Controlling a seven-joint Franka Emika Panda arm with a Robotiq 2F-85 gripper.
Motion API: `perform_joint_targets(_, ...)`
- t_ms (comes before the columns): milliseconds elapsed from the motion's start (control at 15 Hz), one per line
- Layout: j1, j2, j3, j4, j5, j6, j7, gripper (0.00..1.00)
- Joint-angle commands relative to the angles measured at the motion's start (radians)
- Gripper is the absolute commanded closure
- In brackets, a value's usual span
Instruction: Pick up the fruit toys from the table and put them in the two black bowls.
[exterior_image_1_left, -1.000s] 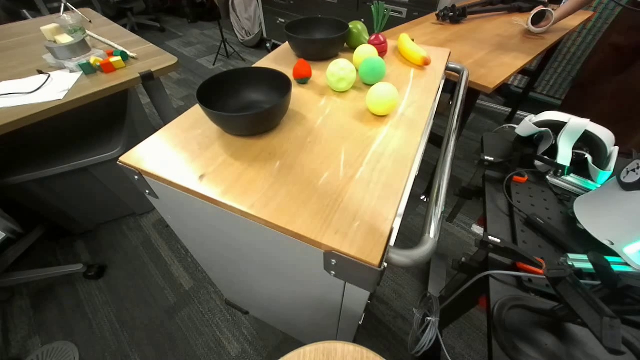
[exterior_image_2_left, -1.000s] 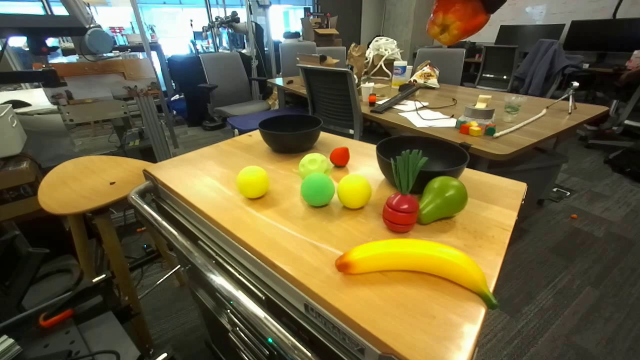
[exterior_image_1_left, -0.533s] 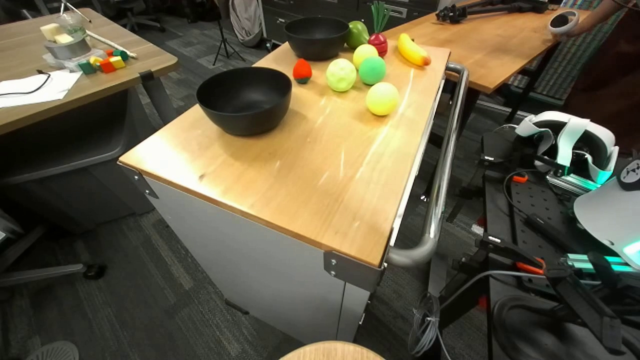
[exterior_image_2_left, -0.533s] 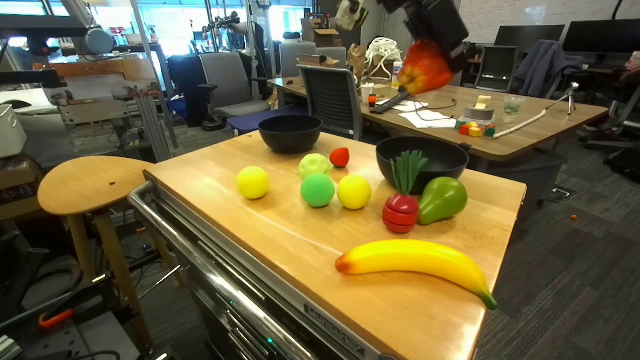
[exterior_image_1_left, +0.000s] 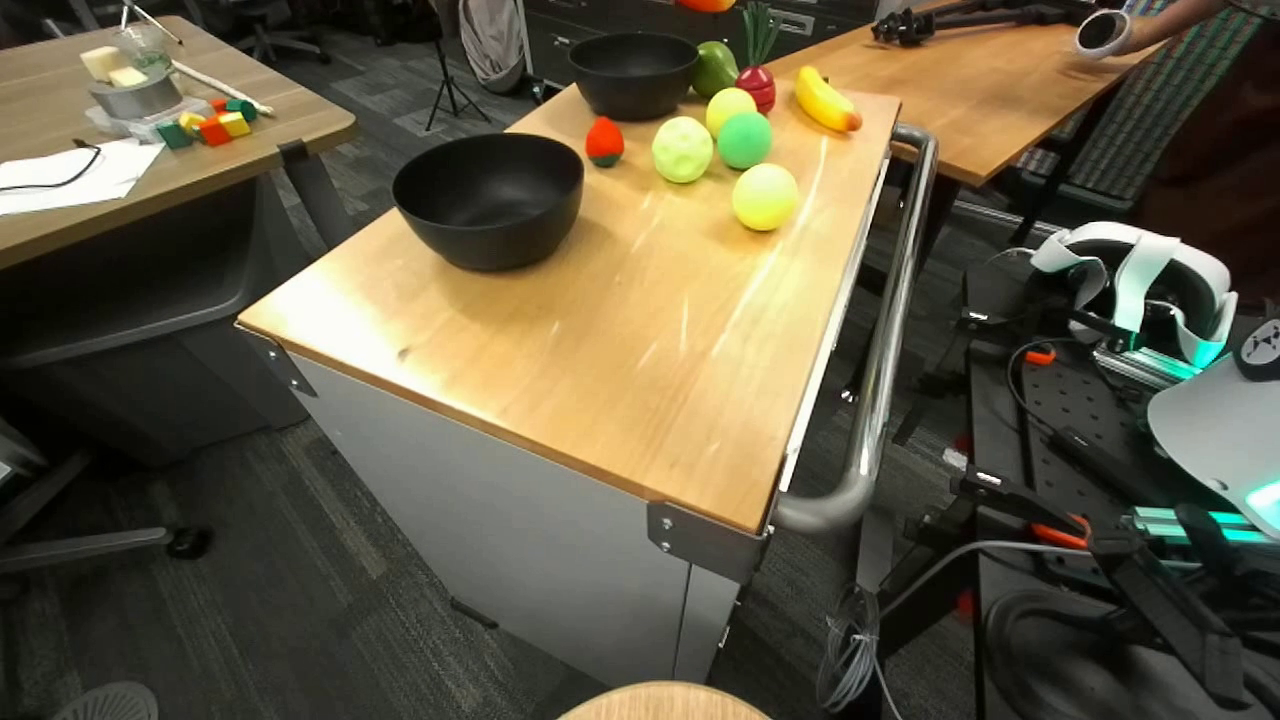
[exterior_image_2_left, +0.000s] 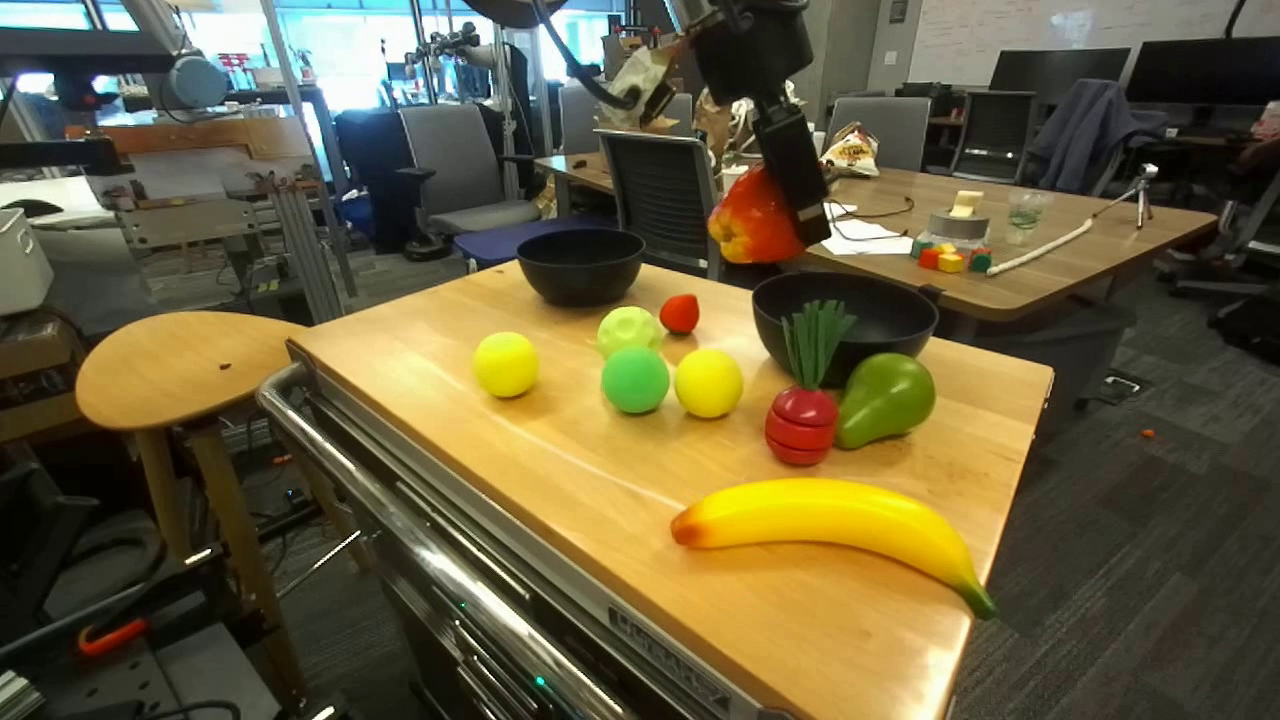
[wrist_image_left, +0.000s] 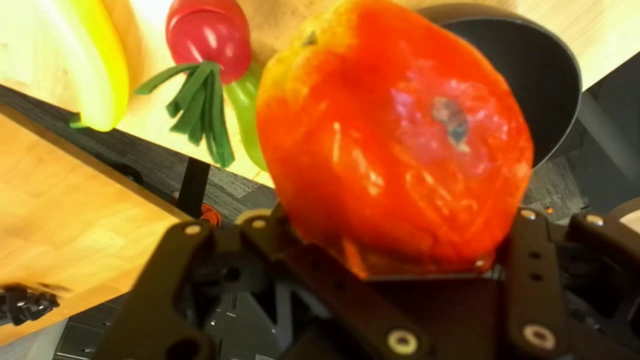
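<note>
My gripper (exterior_image_2_left: 778, 212) is shut on the red-orange apple (exterior_image_2_left: 752, 222), in the air over the table (exterior_image_2_left: 560, 460). The apple fills the middle of the wrist view and hides the fingertips there; in an exterior view only its underside (exterior_image_1_left: 707, 4) shows at the top edge. Both black bowls stand on the table: one bowl (exterior_image_2_left: 890, 305) beside the pear, the second bowl (exterior_image_2_left: 580, 268) farther off. Other fruit toys lie loose: a banana (exterior_image_2_left: 830, 510), green pear (exterior_image_2_left: 890, 395), red radish-like toy (exterior_image_2_left: 800, 425), small strawberry (exterior_image_2_left: 680, 314), green ball (exterior_image_2_left: 635, 380) and several yellow or yellow-green balls (exterior_image_2_left: 708, 383).
A grey metal bar (exterior_image_1_left: 895, 330) runs along one table edge. Behind stands a wooden desk (exterior_image_2_left: 1050, 260) with paper, blocks and tape. A round stool (exterior_image_2_left: 180, 365) stands close by. A person's hand with a white controller (exterior_image_1_left: 1103, 33) shows at the back.
The gripper has come down with the apple and moved left in an exterior view, from the upper right to just above the bowl by the pear. The toys on the table have not moved.
</note>
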Motion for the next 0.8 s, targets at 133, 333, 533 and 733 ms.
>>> perform_joint_targets(133, 0.004, -0.018, -0.062, 0.048, -0.055, 0.002, 0.041, 0.59)
perform_joint_targets(333, 0.008, 0.003, -0.085, 0.116, -0.114, -0.009, 0.1, 0.59)
perform_joint_targets(533, 0.012, 0.026, -0.095, 0.195, -0.191, -0.049, 0.165, 0.59)
perform_joint_targets(733, 0.01, 0.037, -0.09, 0.241, -0.207, -0.092, 0.192, 0.59)
